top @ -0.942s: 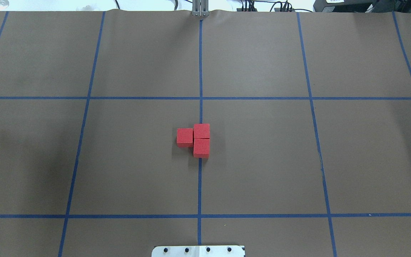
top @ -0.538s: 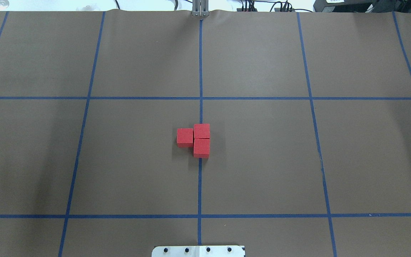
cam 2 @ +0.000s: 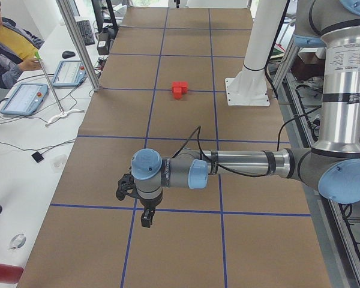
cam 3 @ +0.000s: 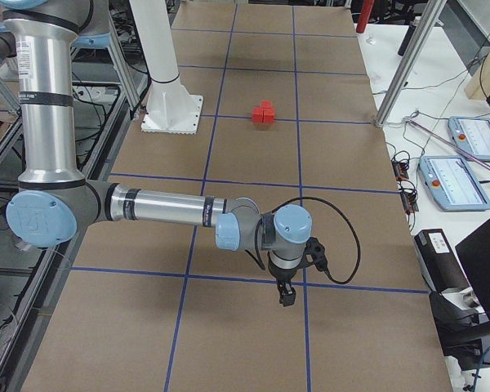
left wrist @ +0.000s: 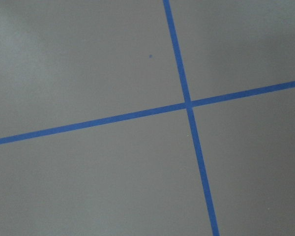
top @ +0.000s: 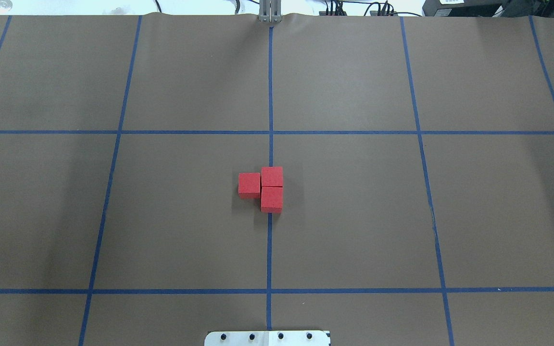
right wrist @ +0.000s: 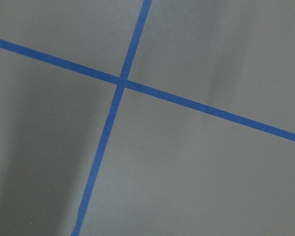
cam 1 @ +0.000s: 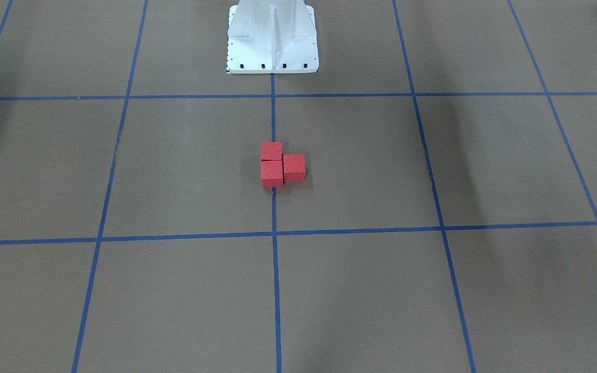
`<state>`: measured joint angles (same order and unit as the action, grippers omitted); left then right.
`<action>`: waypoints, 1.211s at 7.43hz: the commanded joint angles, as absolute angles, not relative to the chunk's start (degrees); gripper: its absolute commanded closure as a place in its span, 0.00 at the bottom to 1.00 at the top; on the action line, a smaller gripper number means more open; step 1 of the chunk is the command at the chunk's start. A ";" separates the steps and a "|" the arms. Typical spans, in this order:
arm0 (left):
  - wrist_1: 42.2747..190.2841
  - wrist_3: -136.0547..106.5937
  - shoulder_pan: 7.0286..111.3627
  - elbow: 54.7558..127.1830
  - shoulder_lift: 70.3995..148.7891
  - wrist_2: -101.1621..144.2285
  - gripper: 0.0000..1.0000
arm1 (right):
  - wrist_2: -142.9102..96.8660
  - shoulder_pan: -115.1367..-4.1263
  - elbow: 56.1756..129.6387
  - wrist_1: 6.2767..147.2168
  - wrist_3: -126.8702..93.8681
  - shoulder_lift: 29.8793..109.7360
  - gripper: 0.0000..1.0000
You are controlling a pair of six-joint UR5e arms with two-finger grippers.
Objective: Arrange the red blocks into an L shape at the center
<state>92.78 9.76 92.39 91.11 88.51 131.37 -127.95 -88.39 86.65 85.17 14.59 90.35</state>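
Observation:
Three red blocks lie touching one another at the center of the taped grid. Two of them [top: 271,176] [top: 271,198] sit in a row on the middle blue tape line [top: 270,149], and the third [top: 249,184] sits against their left side, a little offset. The front-facing view shows the same cluster [cam 1: 272,173]. It appears small and far off in the side views [cam 2: 179,89] [cam 3: 263,113]. My left gripper [cam 2: 145,218] hangs over the floor far from the blocks, as does my right gripper [cam 3: 287,296]. I cannot tell whether either is open or shut. Both wrist views show only brown floor and tape.
The white robot base [cam 1: 272,39] stands behind the blocks, its plate edge [top: 267,338] at the bottom of the overhead view. A person [cam 2: 9,45] sits at a white side table with tablets [cam 2: 24,99]. More tablets [cam 3: 461,181] lie on the other side.

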 commanded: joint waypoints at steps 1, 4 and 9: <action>93.60 9.58 92.37 90.88 88.51 131.22 0.00 | -127.97 -88.42 86.66 85.17 14.59 90.35 0.00; 93.60 9.93 92.29 91.23 88.51 131.04 0.00 | -127.97 -88.33 86.66 85.17 14.68 90.35 0.00; 93.60 10.28 92.20 91.14 88.51 131.31 0.00 | -127.97 -88.33 86.75 85.17 14.68 90.35 0.00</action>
<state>93.60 10.18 92.20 91.15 88.51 131.29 -127.94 -88.33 86.72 85.17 14.68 90.35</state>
